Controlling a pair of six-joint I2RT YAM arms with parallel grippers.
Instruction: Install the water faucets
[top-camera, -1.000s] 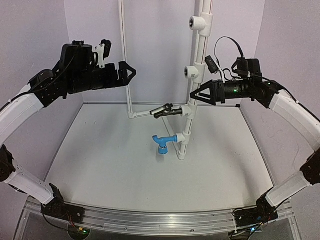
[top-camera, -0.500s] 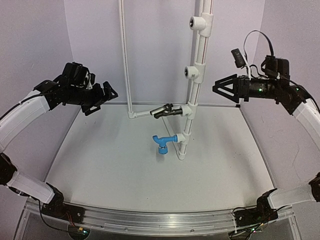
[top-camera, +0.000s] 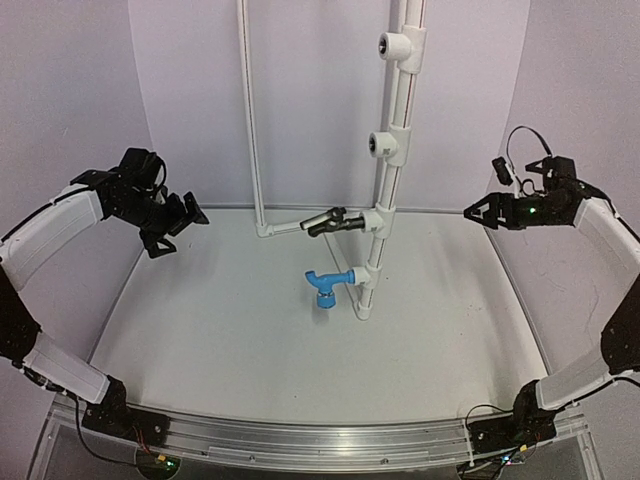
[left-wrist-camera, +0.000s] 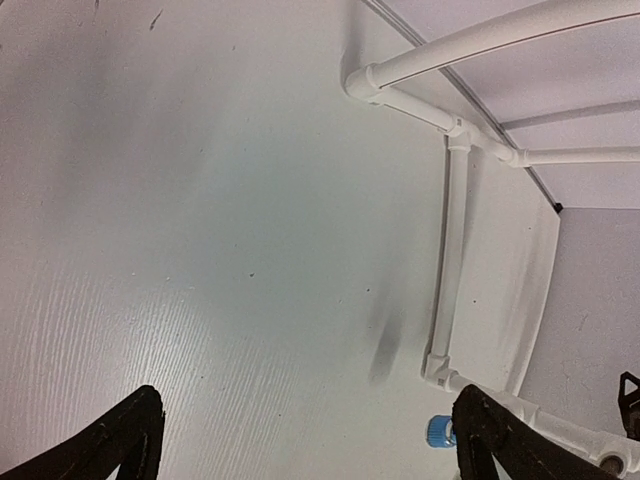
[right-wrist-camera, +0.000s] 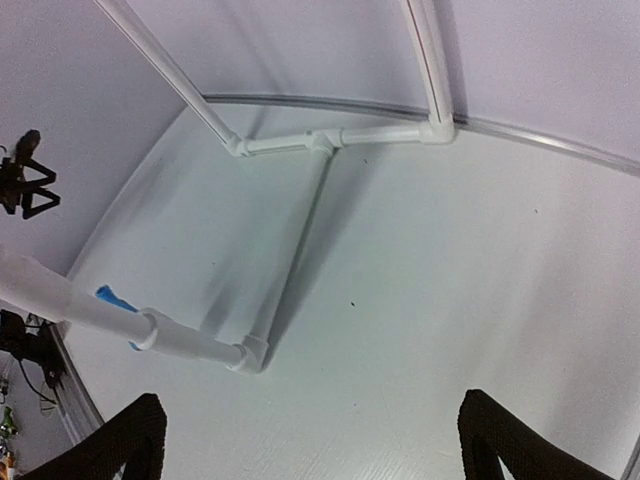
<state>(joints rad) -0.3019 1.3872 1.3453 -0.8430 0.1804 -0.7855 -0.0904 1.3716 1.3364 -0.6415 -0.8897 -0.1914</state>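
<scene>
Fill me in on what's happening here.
Two robot arms are fitting faucets onto a white pipe stand. The black faucet and the blue faucet below it both appear seated in fittings on the upright pipe. Neither is being handled: the left hand and right hand hang open and empty off to the sides, clear of the stand. Two higher sockets have no faucet.

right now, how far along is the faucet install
Done: the black faucet and the blue faucet both sit fitted on the upright pipe. In hand: nothing; the left hand and right hand hang open, clear of the pipe. Left: likely nothing. No loose faucet shows, though two upper tees have empty sockets.
</scene>
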